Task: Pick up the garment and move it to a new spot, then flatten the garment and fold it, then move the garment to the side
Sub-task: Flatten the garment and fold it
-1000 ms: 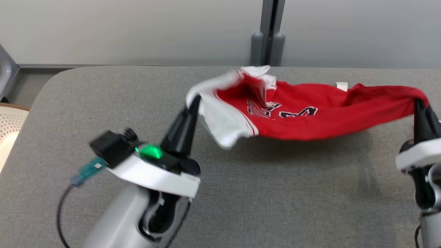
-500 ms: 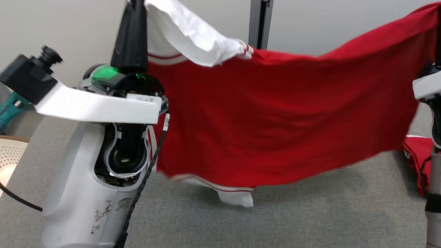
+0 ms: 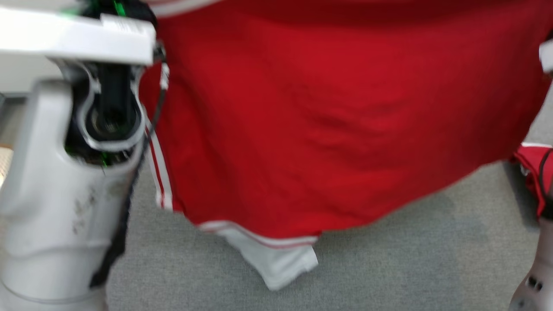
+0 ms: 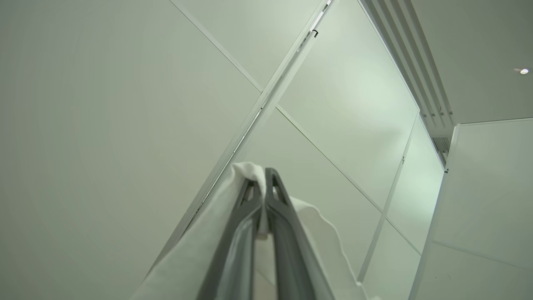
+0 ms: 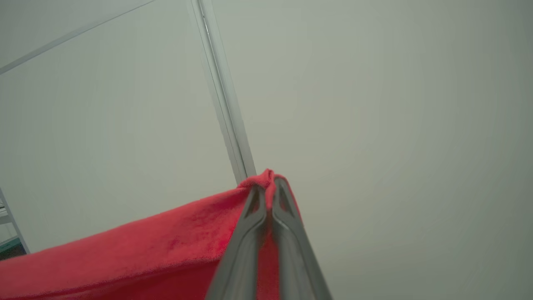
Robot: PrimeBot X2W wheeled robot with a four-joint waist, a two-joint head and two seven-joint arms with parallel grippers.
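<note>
The garment (image 3: 328, 129) — a red shirt with white trim — is held up off the bench (image 3: 410, 268) and spread as a broad sheet between the two arms, so that most of the head view is covered by it. Its lower hem is hung above the grey bench top, sloping upward toward the right. A white sleeve (image 3: 276, 263) edged with red stripes is dangled below the hem near the middle; whether it touches the bench cannot be told. The pale left arm (image 3: 52, 185) is seen upright and blurred at the left edge, with a white-and-red striped edge of the garment just beside it. At the right edge a further red fold (image 3: 533, 162) with a pale border is seen near the right arm (image 3: 533, 280); whether it belongs to the same garment cannot be told.

In the left wrist view the left gripper (image 4: 263, 180) is pointed up toward a pale panelled wall (image 4: 104, 104). Its fingers are pressed together on a fold of white cloth, which is draped down both sides of them. In the right wrist view the right gripper (image 5: 269, 185) is likewise pinched tight — a bunched corner of red fabric is caught between its tips. The rest of the red cloth is stretched away to the lower left, in front of a plain wall crossed by a narrow strip (image 5: 225, 104).
</note>
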